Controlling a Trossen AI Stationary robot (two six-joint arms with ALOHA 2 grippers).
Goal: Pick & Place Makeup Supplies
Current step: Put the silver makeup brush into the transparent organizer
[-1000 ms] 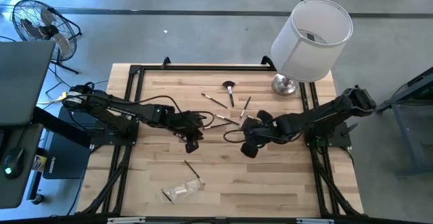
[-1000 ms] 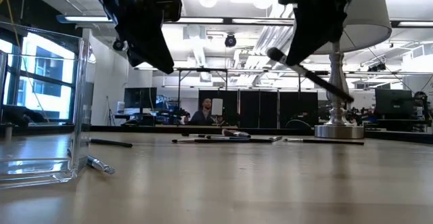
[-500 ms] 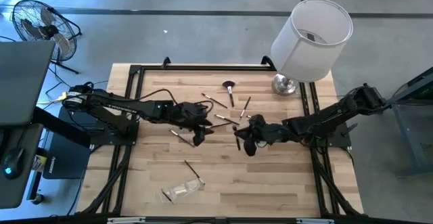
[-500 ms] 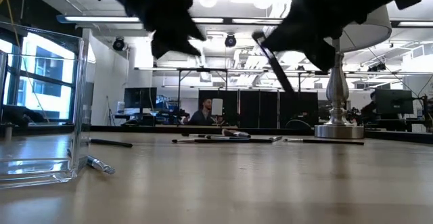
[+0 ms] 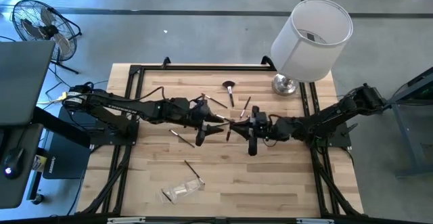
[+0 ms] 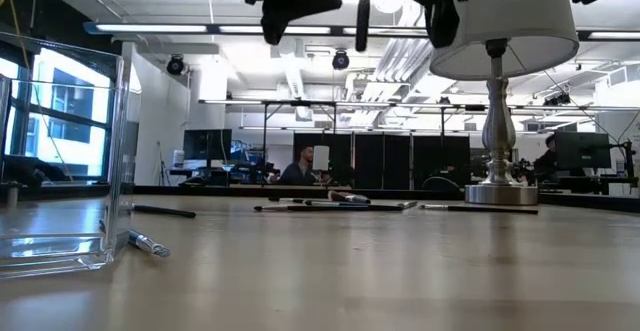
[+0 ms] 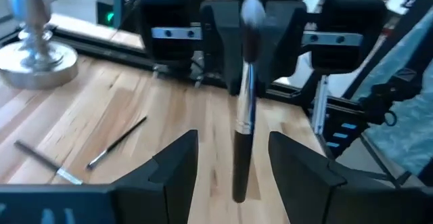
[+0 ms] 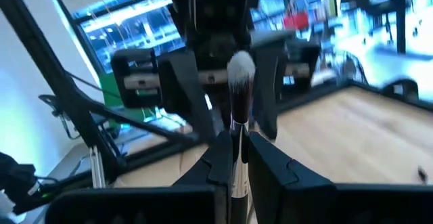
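Note:
My right gripper (image 5: 238, 126) is shut on one makeup brush (image 7: 243, 102), a dark-handled one with a silver ferrule and a pale fluffy head (image 8: 240, 68), high over the table's middle. The brush stands upright. My left gripper (image 5: 218, 124) faces it from the left, open, its fingers either side of the brush's lower handle without touching. Other makeup brushes lie flat on the wood: a fluffy-headed one (image 5: 230, 88), thin ones (image 5: 215, 101) (image 5: 245, 105) (image 5: 179, 136) and one nearer the front (image 5: 194, 170). My right gripper pinches the brush between its two fingers just below the head, at the ferrule (image 8: 235, 139). The fingers come level from the table's right and lie across the brush. The brush is lifted clear and upright, head up, with its handle (image 6: 362, 21) hanging below the fingers.
A lamp with a white shade (image 5: 311, 31) stands on its metal base (image 5: 285, 84) at the far right corner. A clear plastic box (image 5: 181, 192) lies near the front edge, and it shows at the left of the low view (image 6: 60, 151). A person sits beyond the table (image 6: 305, 166).
Both grippers have tipped up from pointing down to about level and have closed in on each other over the table's middle, the left going right, the right going left. The brush in my right gripper has swung from a slant to upright.

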